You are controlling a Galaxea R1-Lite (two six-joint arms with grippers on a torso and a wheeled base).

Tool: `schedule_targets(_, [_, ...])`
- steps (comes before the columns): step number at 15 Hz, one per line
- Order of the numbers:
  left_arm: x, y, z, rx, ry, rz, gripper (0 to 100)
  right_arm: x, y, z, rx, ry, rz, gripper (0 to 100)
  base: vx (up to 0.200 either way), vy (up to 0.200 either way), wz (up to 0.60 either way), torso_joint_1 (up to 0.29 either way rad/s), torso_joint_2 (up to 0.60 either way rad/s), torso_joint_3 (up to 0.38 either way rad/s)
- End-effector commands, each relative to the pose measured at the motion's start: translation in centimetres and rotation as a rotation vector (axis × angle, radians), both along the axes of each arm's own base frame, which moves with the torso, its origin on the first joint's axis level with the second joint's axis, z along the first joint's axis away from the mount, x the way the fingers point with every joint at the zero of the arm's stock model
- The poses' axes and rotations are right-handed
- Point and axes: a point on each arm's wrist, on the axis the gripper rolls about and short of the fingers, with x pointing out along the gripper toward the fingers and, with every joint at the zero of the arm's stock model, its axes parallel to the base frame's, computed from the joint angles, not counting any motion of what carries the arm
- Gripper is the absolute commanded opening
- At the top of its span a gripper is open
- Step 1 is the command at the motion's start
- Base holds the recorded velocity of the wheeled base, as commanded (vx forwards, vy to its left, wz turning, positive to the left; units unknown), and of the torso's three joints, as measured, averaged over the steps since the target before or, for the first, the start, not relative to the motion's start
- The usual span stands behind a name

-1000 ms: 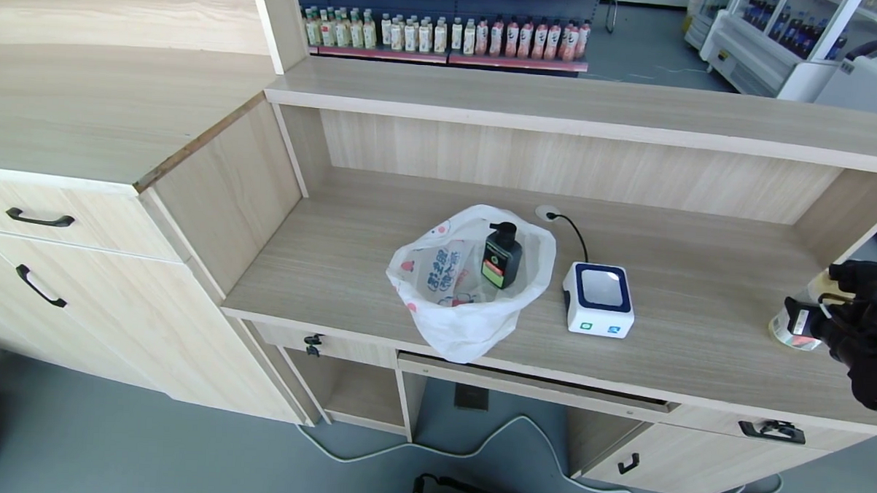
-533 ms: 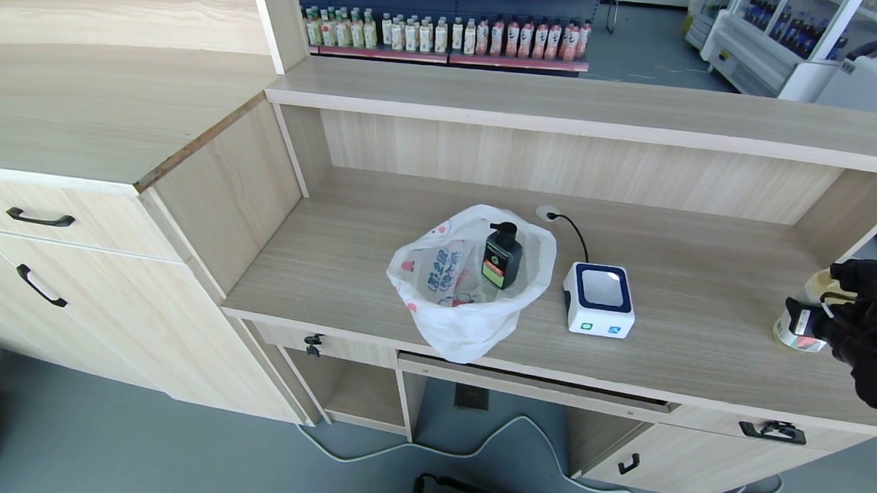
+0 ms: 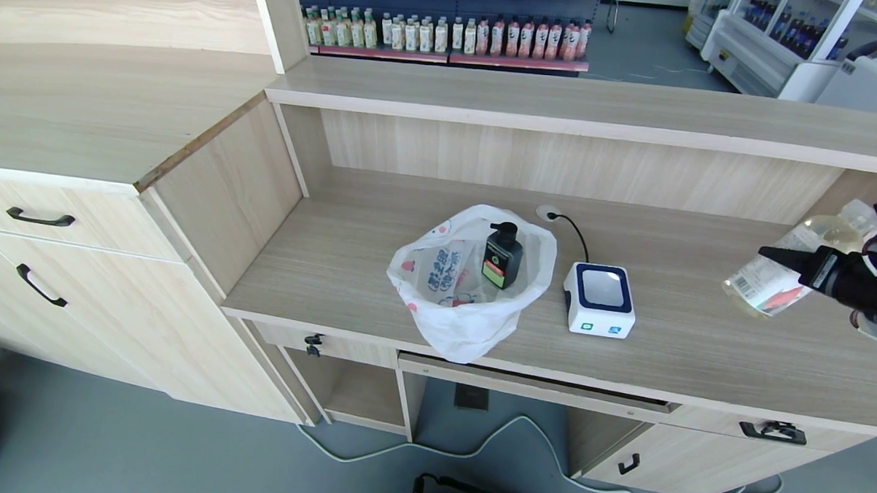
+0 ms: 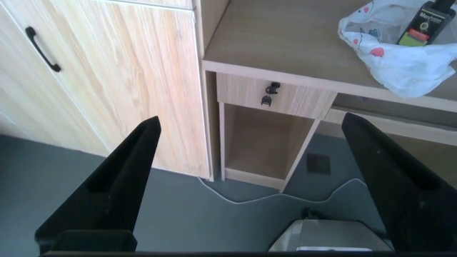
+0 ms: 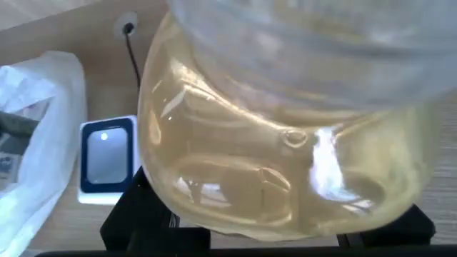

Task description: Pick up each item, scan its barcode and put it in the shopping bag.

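Head view: the right gripper (image 3: 821, 268) is clamped on a clear bottle (image 3: 769, 280) of yellowish liquid, held tilted in the air over the right end of the counter (image 3: 698, 343), well apart from the scanner (image 3: 599, 297). Its white label has a red patch; the print is too small to read. The bottle's top is partly hidden behind the gripper. A black pump bottle (image 3: 501, 257) with a green and red label stands in the shopping bag (image 3: 465, 313). The left gripper (image 4: 250, 150) is held high, above the counter's level, fingers spread wide, holding nothing.
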Motion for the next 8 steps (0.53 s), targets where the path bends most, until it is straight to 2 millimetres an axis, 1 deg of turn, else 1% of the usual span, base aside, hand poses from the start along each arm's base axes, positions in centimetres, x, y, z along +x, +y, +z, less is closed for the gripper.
schedule_targets(1, [0.0,0.0,0.0,0.0,-0.001,0.001,100,-6.1,6.8,4.7,0.086,-0.086,0.351,0,0.0,0.0,0.0,0.0,0.0,0.0])
schedule_targets(2, [0.0,0.0,0.0,-0.001,-0.001,0.0,100,-7.9,9.4,5.2,0.103,-0.1,0.502,0,0.0,0.0,0.0,0.0,0.0,0.0])
schedule_targets(3, [0.0,0.0,0.0,0.0,-0.001,0.001,100,-9.3,11.5,5.5,0.108,-0.114,0.616,0,0.0,0.0,0.0,0.0,0.0,0.0])
schedule_targets(5, [0.0,0.0,0.0,-0.001,-0.001,0.0,100,-11.9,15.3,6.5,0.104,-0.159,0.81,0,0.0,0.0,0.0,0.0,0.0,0.0])
schedule_targets(6, [0.0,0.0,0.0,0.0,-0.001,0.001,100,-12.7,16.7,7.0,0.112,-0.175,0.89,0,0.0,0.0,0.0,0.0,0.0,0.0])
schedule_targets(7, [0.0,0.0,0.0,0.0,-0.001,0.001,100,-13.3,17.6,7.4,0.117,-0.186,0.94,0,0.0,0.0,0.0,0.0,0.0,0.0])
schedule_targets(8, [0.0,0.0,0.0,0.0,-0.001,0.001,100,-14.2,19.1,8.1,0.124,-0.21,1.033,0,0.0,0.0,0.0,0.0,0.0,0.0])
